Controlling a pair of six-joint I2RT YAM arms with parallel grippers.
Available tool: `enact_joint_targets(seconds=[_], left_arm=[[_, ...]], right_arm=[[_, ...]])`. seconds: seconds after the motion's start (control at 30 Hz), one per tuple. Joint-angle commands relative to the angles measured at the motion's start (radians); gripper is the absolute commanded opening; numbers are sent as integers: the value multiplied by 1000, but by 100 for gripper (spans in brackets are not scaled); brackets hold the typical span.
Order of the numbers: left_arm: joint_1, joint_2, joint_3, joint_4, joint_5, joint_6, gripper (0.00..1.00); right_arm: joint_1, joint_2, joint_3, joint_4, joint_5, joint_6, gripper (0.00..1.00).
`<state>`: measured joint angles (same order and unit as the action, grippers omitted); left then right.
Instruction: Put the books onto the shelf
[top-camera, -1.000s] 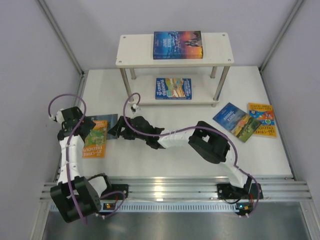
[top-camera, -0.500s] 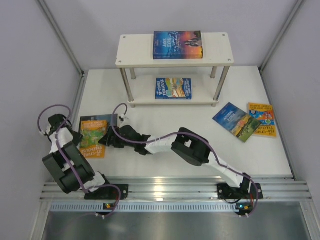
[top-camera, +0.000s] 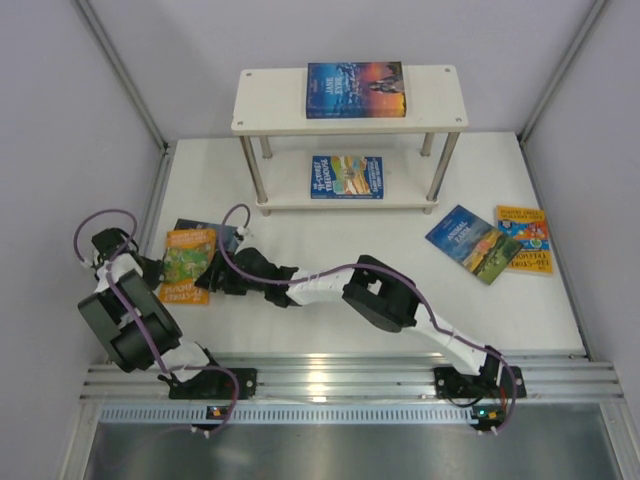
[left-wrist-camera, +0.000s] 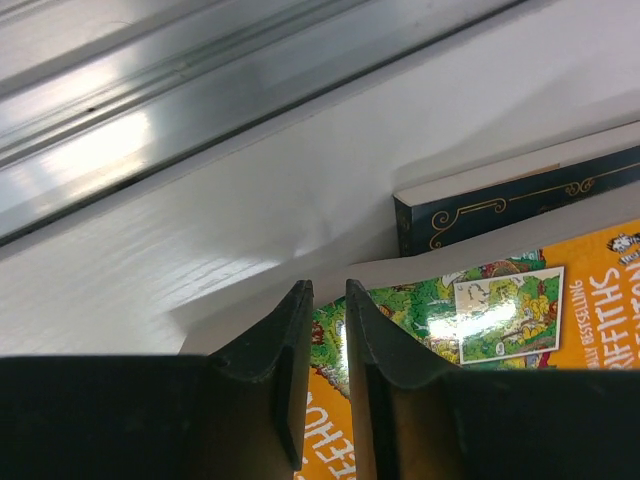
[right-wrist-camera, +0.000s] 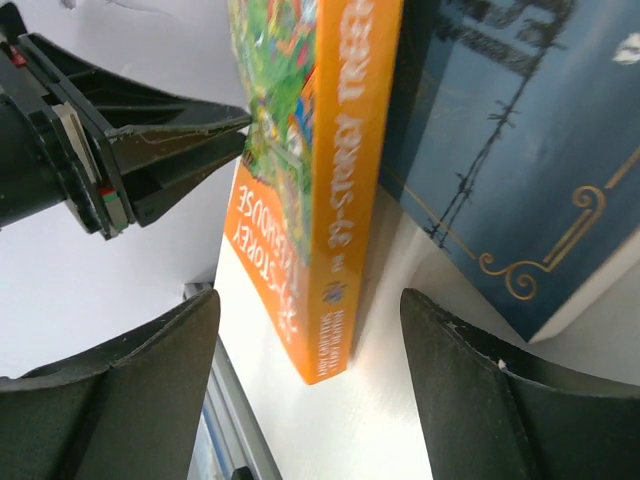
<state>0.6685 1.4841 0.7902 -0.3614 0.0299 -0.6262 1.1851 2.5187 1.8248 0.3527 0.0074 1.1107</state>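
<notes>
1. Left gripper (left-wrist-camera: 322, 290): fingers nearly together at the edge of the one orange-and-green illustrated paperback (top-camera: 187, 265); whether they clamp it cannot be told
2. Right gripper (right-wrist-camera: 310, 300): jaws apart, flanking that paperback's orange spine
3. One dark blue paperback (right-wrist-camera: 500, 150), just beside the right gripper
4. One cream two-tier metal-legged shelf (top-camera: 270, 110), well apart from both grippers, bears two: sunset-cover book (top-camera: 355, 90) above, blue-and-yellow book (top-camera: 347, 177) below
5. Two more, blue-green book (top-camera: 473, 243) and orange-yellow book (top-camera: 525, 240), lie on the white table (top-camera: 400, 225), far right of both grippers

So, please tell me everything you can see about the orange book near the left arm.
The orange book is a thick glossy paperback: green illustrated cover, orange spine reading 39-Storey Treehouse. It sits tilted at the left of the table, partly over a dark blue book. The left gripper has its fingers closed on its outer edge; the open right gripper straddles its spine.
</notes>
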Motion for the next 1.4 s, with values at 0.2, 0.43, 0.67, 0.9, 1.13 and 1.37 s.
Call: enact_joint_targets(seconds=[0.2, 0.43, 0.67, 0.9, 1.13, 1.37], left_arm=[[-12, 38, -78, -160, 156, 65, 18], [-10, 21, -86, -154, 172, 66, 17], [-10, -115, 51, -261, 176, 46, 32], [-33, -344, 146, -291, 304, -1, 61], [-128, -423, 75, -153, 611, -55, 69], [-297, -545, 11, -68, 718, -89, 75]], right_arm=[[-4, -32, -102, 88, 28, -12, 72], [-25, -31, -108, 118, 37, -23, 55], [-53, -193, -272, 279, 6, -17, 0], [-73, -481, -539, 390, -47, 26, 0], [-94, -744, -905, 476, -11, 84, 0], [-123, -1020, -1105, 355, 189, 71, 0]])
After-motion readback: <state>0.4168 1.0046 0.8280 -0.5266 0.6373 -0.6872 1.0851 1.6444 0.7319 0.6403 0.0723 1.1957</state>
